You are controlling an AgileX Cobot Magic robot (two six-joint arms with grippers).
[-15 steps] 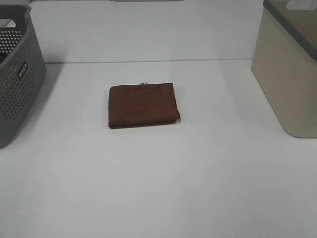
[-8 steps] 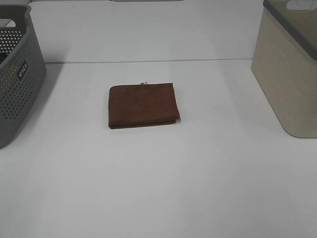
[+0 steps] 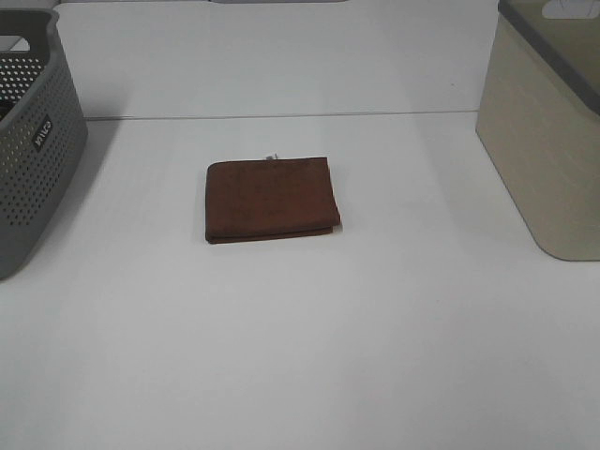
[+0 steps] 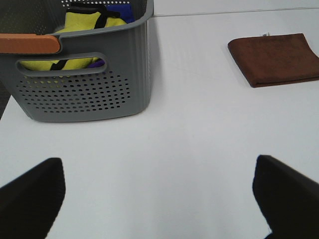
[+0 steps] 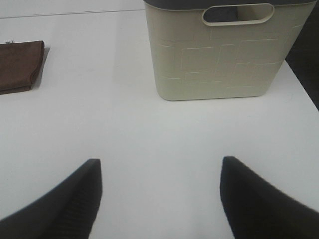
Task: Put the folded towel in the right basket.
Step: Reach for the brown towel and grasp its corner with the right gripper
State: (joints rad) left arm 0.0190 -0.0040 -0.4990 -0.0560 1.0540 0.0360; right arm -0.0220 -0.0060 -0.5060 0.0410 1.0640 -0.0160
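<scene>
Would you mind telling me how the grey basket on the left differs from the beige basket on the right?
The grey basket has perforated walls; the beige basket has solid, embossed ones. The grey basket holds a yellow item; the beige basket's inside is hidden. Both have cut-out handles and stand on the white table.

Grey perforated basket [image 3: 28,159] at the white table's [image 3: 300,347] left edge, a yellow-and-black item [image 4: 82,24] inside
</scene>
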